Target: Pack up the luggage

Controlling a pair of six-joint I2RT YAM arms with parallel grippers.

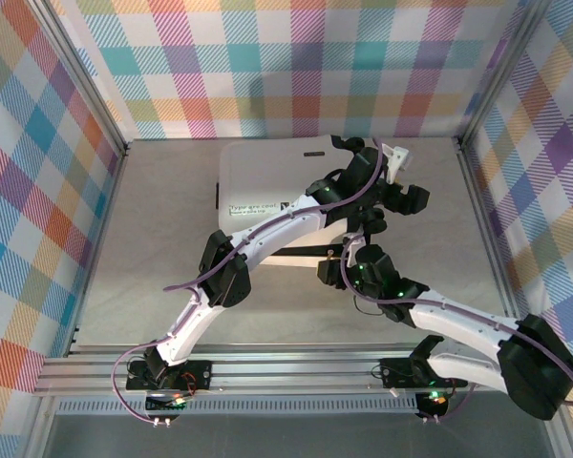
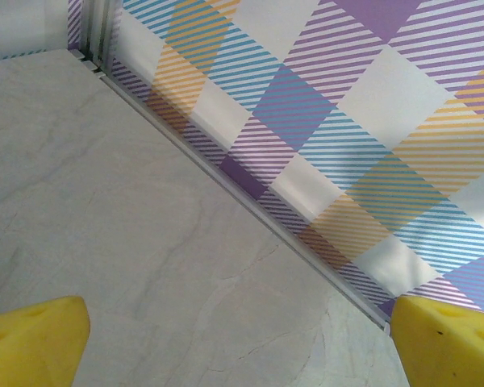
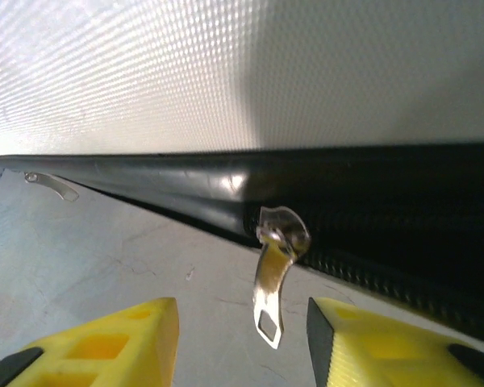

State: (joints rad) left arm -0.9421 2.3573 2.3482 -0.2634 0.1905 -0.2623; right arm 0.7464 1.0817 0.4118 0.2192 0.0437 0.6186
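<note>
The luggage [image 1: 267,176] is lying shut on the table [image 1: 162,239], toward the back and near the middle, with both arms reaching to its right side. The left gripper [image 2: 242,339] is hovering over bare table beside the plaid wall [image 2: 347,121], its yellow fingers spread wide and holding nothing. The right gripper [image 3: 242,343] is facing the luggage's black zipper seam [image 3: 371,234] with its fingers parted, and a metal zipper pull [image 3: 270,302] is hanging between them, ungripped.
</note>
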